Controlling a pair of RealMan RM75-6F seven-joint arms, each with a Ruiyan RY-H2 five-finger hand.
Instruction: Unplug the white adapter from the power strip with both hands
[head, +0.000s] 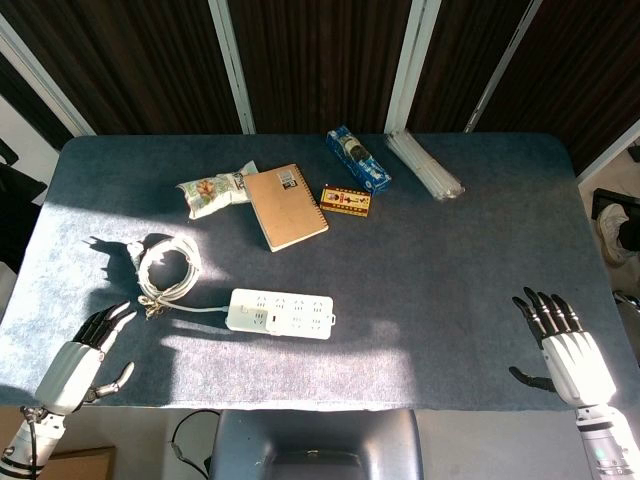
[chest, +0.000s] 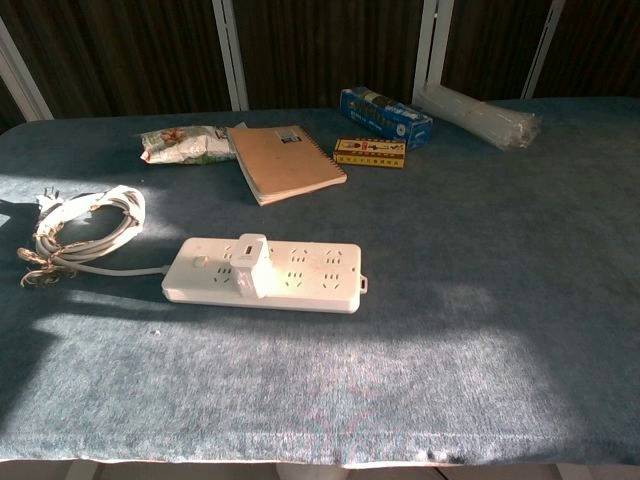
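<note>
Sitting plugged into the strip (chest: 262, 273) left of centre on the tabletop (head: 450, 260), the adapter (chest: 252, 262) stands upright. Both robot hands hover at the near corners, well apart from it: the left robot hand (head: 80, 360) and right robot hand (head: 562, 350) have fingers spread, holding nothing. The cord (head: 165, 270) lies coiled left of the strip.

No legible text anywhere. Printing on blue box (chest: 385, 115), small red-yellow box (chest: 369, 152), snack bag (chest: 180, 143) and notebook (chest: 288, 162) label too small and blurred to read.
</note>
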